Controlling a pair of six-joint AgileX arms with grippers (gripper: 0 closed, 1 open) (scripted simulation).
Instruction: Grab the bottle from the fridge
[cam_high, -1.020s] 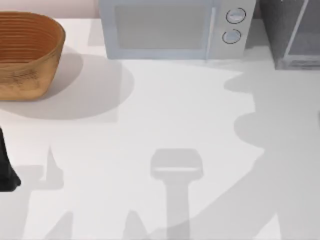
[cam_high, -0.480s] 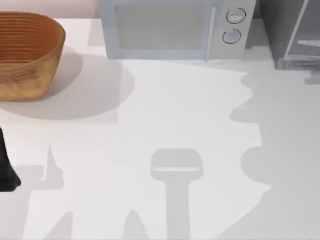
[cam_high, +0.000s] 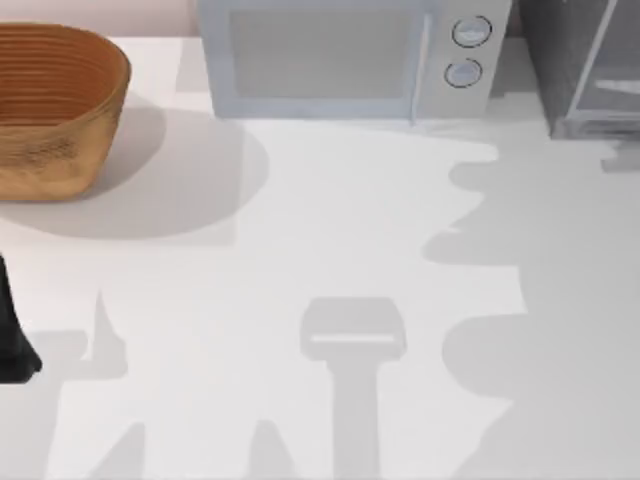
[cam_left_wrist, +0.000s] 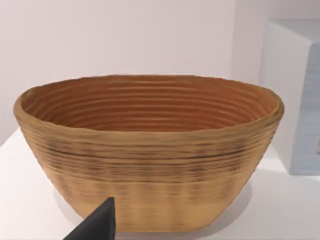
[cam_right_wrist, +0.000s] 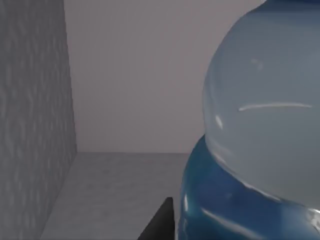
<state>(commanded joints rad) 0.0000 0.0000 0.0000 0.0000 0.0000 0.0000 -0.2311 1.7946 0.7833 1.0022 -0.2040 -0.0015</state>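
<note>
- Up close in our right wrist view sits the bottle (cam_right_wrist: 265, 115), pale blue and clear, inside the fridge (cam_right_wrist: 30, 125), with its grey wall to one side.
- No label or writing we can read.
- One dark fingertip (cam_right_wrist: 162, 222) of our right gripper touches the bottle; can't tell how it's set.
- Our left gripper (cam_high: 12, 330) is parked at the table's (cam_high: 320, 250) left edge, facing the basket (cam_left_wrist: 150, 150).
- Mid-table is wide open; the microwave (cam_high: 340, 55) lines the back edge.
</note>
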